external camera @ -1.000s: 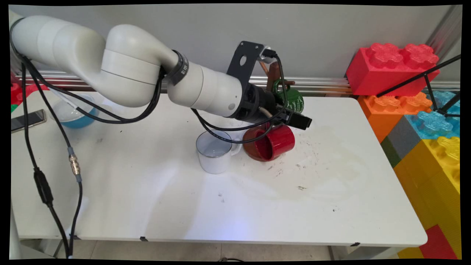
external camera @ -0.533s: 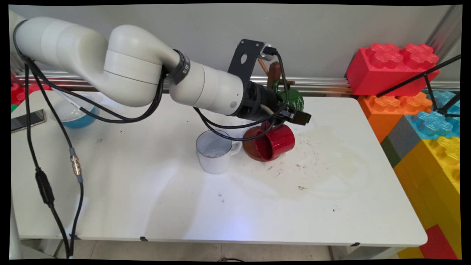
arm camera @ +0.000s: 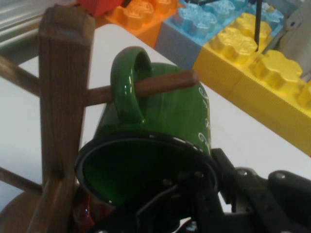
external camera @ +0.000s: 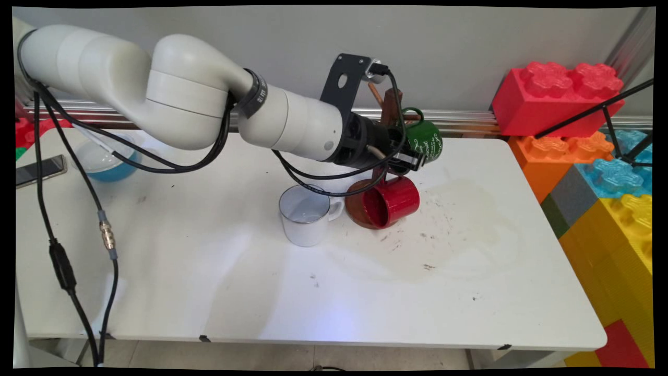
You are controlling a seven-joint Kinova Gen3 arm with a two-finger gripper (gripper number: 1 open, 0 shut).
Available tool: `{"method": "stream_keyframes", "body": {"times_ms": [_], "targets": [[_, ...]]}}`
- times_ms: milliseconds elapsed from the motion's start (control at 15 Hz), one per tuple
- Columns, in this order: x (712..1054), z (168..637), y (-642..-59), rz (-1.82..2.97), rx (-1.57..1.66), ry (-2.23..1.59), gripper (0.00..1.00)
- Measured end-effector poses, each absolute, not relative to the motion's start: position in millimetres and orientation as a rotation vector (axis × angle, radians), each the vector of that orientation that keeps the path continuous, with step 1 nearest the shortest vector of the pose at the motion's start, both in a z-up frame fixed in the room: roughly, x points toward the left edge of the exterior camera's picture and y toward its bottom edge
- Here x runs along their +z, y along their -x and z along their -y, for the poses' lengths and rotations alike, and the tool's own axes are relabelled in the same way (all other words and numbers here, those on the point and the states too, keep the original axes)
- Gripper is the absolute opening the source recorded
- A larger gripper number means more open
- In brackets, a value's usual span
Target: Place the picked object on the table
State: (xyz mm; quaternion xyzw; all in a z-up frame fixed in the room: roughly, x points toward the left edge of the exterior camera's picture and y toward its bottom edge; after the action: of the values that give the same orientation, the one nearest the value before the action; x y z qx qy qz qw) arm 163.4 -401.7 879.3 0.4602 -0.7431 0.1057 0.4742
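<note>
The end effector (external camera: 415,156) grips the green mug (external camera: 425,142) by its rim, one finger inside; its handle is threaded on a peg of the rack (arm camera: 63,97) near the desk's (external camera: 365,292) far edge. A red mug (external camera: 391,206) hangs below.

Lighting was bright and even; soft shadows lay on the table (external camera: 469,292); the hand view was slightly soft.

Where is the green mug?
The green mug hangs by its handle on a peg of the wooden rack, at the table's far side, above the red mug.
</note>
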Motion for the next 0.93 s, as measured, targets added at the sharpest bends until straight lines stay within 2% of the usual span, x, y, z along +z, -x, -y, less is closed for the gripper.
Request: {"method": "stream_keyframes", "body": {"times_ms": [933], "targets": [[884.9, 399.8, -169.5, 1.798, 0.254, -1.158, 0.00]]}}
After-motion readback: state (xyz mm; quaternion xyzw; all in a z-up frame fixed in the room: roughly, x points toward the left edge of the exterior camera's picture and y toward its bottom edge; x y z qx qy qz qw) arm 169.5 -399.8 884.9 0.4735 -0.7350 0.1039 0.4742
